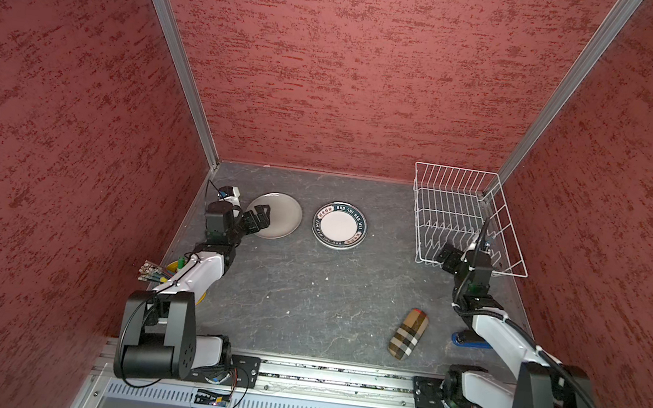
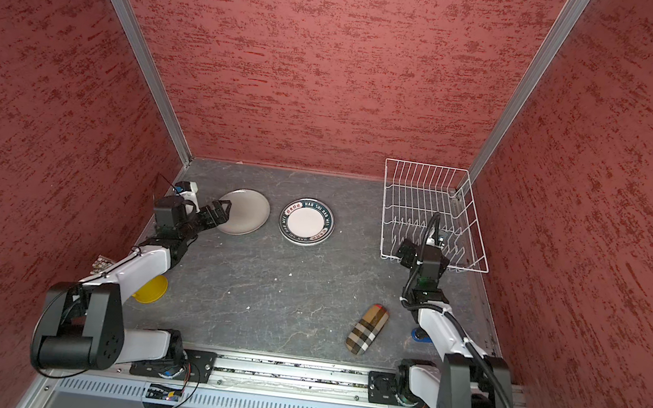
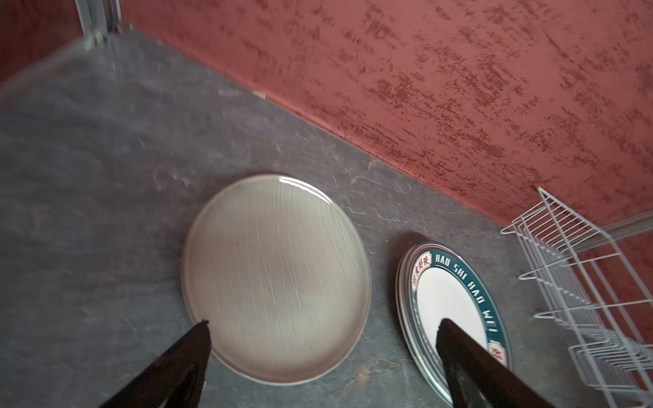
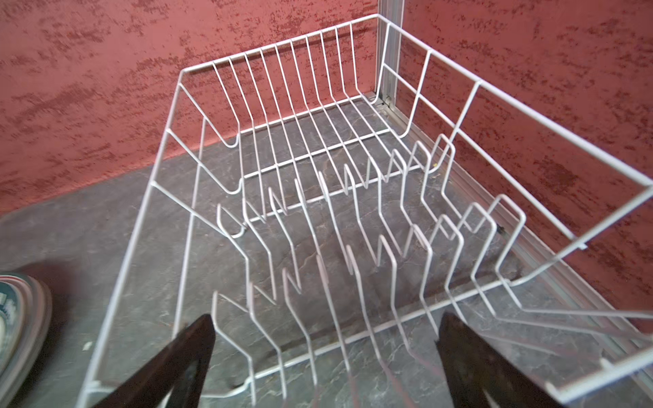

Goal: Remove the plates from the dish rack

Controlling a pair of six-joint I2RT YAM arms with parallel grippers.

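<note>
The white wire dish rack [image 1: 456, 168] is standing empty; the pale grey round plate [image 1: 273, 215] and the dark-rimmed lettered plates [image 1: 340, 226] are lying on the grey table [image 1: 306, 295]. The left gripper [image 3: 323, 322] and right gripper [image 4: 327, 318] are hanging spread, empty. Unloading seems done; I'd say only backing clear is remaining.

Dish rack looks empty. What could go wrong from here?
1. The right claw, open, sits right at the dish rack; it might snag on the wire and drag the rack along.
2. The left claw, open, hangs over the grey plate at its edge; if it moves off low, it could bump that plate into the lettered plate beside it.
</note>
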